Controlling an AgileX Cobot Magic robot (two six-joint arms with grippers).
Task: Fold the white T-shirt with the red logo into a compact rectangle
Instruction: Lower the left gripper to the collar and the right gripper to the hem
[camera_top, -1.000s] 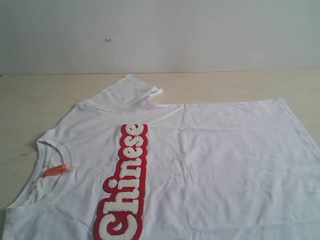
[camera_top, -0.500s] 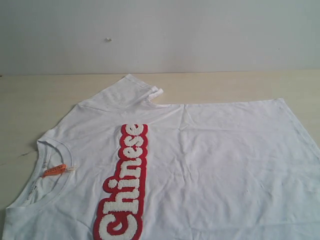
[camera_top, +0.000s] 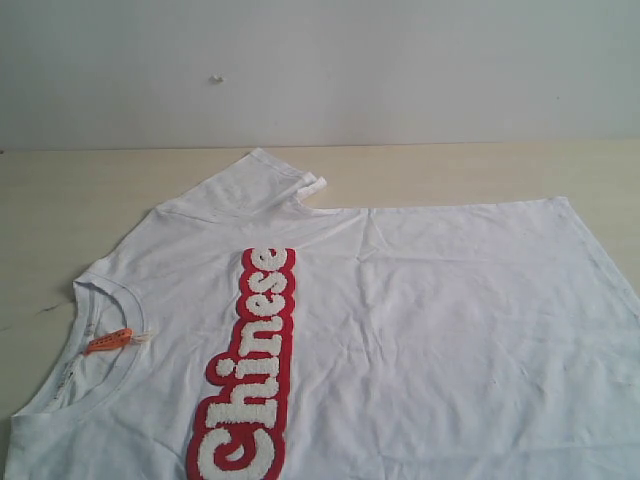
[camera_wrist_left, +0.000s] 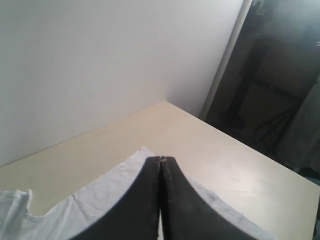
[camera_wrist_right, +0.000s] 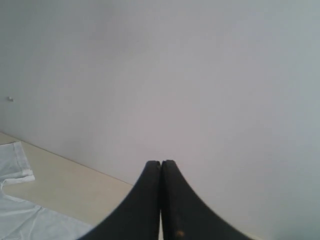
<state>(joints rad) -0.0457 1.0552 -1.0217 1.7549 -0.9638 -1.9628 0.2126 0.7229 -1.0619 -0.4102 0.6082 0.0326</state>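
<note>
Nothing has shifted since a second ago: the white T-shirt (camera_top: 430, 300) lies exactly as it did, spread flat and face up on the pale wooden table (camera_top: 60, 200), and no arm shows in the exterior view. The cloth is thin cotton with soft, shallow wrinkles across the body. Its ribbed collar (camera_top: 108, 290) sits at the left of that view, with a small orange neck tag (camera_top: 108, 341) inside it. One short sleeve (camera_top: 255, 185) points toward the plain grey-white wall (camera_top: 400, 70), its hem turned up a little at the corner. The red logo (camera_top: 250, 370) runs as a long strip across the chest, fuzzy white bubble letters on a thick red outline, and its lower end runs off the picture's near edge.

The left gripper (camera_wrist_left: 160, 159) is held high and nearly level, its smooth black curved fingers (camera_wrist_left: 140, 200) pressed tip to tip with nothing between them. The right gripper (camera_wrist_right: 160, 162) is clenched the same way, empty, held up facing the wall.
</note>
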